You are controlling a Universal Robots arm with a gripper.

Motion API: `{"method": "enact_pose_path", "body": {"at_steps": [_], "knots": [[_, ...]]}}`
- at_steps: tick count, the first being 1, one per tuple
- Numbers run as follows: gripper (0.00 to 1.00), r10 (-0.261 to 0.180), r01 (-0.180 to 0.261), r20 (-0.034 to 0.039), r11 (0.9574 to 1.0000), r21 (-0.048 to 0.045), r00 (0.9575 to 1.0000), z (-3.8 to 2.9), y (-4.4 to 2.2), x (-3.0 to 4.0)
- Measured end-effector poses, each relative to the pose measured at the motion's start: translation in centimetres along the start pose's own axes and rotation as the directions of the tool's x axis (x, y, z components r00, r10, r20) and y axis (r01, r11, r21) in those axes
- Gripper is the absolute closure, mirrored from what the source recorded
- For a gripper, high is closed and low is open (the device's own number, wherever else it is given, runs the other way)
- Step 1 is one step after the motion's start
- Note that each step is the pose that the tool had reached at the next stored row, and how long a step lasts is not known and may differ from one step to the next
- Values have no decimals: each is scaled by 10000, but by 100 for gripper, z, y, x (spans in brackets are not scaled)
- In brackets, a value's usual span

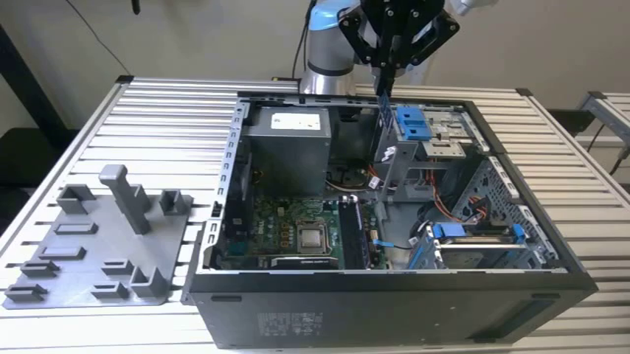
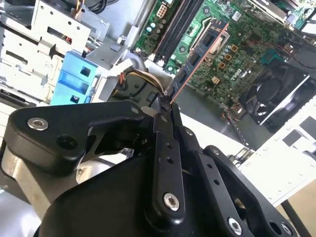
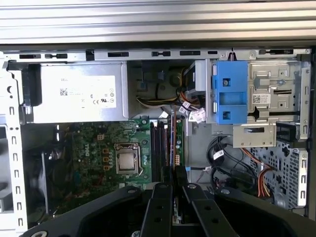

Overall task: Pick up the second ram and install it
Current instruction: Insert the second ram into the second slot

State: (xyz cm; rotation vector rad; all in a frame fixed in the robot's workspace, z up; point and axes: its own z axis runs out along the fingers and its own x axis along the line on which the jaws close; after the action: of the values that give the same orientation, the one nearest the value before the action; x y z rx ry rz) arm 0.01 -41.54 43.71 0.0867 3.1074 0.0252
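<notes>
Black linked pincer [image 2: 165,109], silver screws [image 2: 171,199], silver-grey arm [image 1: 325,74], light-blue joint cap [image 1: 323,16]

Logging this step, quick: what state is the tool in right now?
Tool: closed on the second ram, holding it upright over the open computer case.

— What is behind the table [image 1: 147,118] in the exterior view?
— A plain pale wall [image 1: 197,37], across the top of the frame. A thin black cable [image 1: 97,33] hangs down in front of it at the upper left.
— And the table itself?
— Its top is made of silver ribbed metal slats, running from left to right. At the right edge of the frame a second table [image 1: 612,110] of the same kind stands near it, with a gap between. The light is soft and even.
</notes>
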Motion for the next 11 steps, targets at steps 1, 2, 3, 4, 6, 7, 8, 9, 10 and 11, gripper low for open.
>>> {"method": "enact_pose_path", "body": {"at_steps": [1,2,3,4,6,7,8,9,10,11], "knots": [[86,1,-1,0,10000,0,10000,0,0,0],[86,0,0,1,10000,-2,10000,1,0,0],[86,0,0,0,10000,-1,10000,1,0,0],[86,0,0,0,10000,-1,10000,2,0,0],[86,0,0,-15,10000,-1,10000,9,0,0],[86,0,0,-29,10000,1,10000,13,0,0],[86,0,0,-47,10000,2,10000,18,0,0],[86,1,-1,-65,10000,2,10000,25,-1,1],[86,2,-2,-77,10000,3,10000,30,-2,1],[86,2,-2,-83,10000,4,10000,35,-5,1]]}}
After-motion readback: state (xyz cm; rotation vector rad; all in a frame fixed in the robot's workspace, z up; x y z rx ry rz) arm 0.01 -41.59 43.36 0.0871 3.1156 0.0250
